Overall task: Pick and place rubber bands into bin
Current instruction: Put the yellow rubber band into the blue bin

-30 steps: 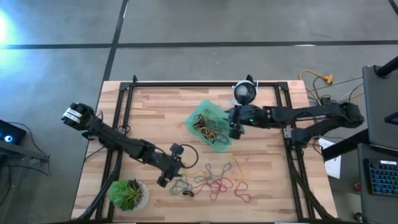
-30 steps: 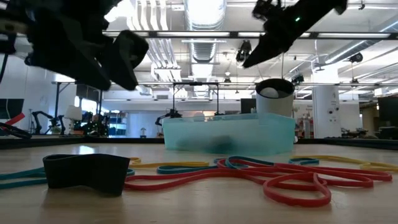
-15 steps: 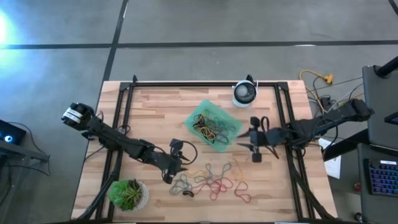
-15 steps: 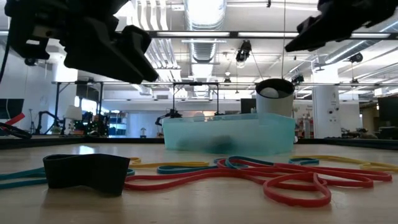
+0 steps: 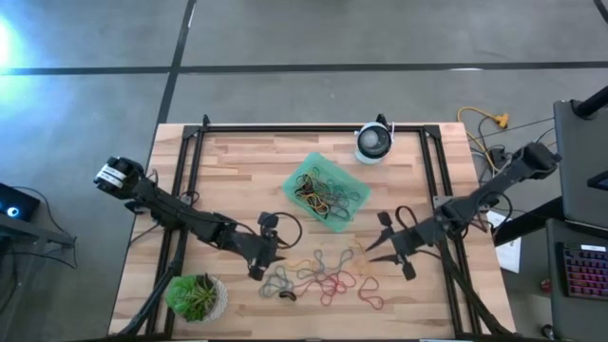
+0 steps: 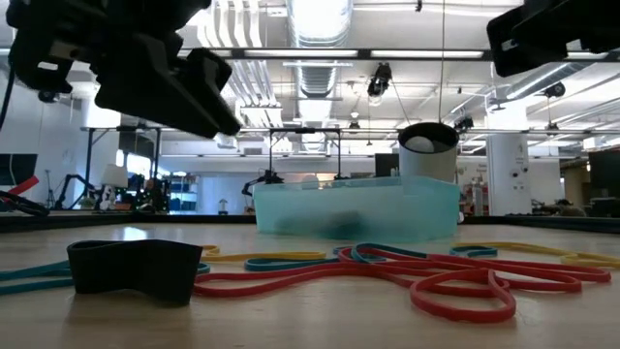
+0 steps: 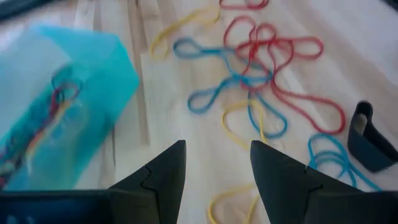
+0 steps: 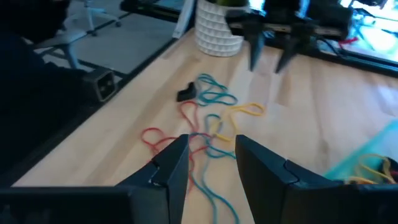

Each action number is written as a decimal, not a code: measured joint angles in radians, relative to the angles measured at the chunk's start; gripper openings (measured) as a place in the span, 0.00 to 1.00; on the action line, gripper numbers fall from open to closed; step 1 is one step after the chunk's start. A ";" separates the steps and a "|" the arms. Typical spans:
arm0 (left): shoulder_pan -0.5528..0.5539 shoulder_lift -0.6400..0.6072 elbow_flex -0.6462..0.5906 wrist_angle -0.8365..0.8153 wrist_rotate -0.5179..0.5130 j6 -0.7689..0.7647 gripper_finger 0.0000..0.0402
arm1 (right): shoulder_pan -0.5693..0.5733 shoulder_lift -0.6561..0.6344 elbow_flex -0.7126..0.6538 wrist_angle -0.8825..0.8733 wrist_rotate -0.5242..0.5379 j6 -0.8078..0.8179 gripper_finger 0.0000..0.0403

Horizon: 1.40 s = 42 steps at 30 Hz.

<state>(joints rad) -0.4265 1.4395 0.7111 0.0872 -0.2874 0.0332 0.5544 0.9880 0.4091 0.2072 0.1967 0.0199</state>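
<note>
rubber bands [image 5: 323,275] loose on table, some in bin [image 5: 327,191] | left claw [image 5: 255,273] spread | right claw [image 5: 372,249] spread

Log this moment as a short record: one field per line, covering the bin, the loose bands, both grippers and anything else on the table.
bin: bin near table centre, already holding a tangle of bands
loose rubber bands: rubber bands scattered on the wood on the near side of the bin, red, yellow, blue-green; one wide black band
left gripper: left gripper open, empty, at the left edge of the loose bands
right gripper: right gripper open, empty, at the right edge of the loose bands
other items: potted plant at the near left corner; round white-and-black device at the far edge
</note>
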 joint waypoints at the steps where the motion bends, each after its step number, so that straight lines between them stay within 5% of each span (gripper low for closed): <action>1: 0.000 0.000 -0.002 -0.017 0.000 -0.021 0.41 | 0.008 0.013 0.000 0.016 0.000 0.000 0.31; 16: 0.007 0.102 -0.024 -0.068 0.002 -0.124 0.41 | 0.047 0.252 0.029 0.182 -0.038 0.004 0.29; 42: 0.020 0.329 -0.009 0.323 0.126 -0.052 0.41 | 0.062 0.311 0.063 0.194 -0.048 0.013 0.26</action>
<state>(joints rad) -0.4062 1.7686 0.7019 0.4100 -0.1615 -0.0190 0.6159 1.2991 0.4725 0.4011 0.1482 0.0326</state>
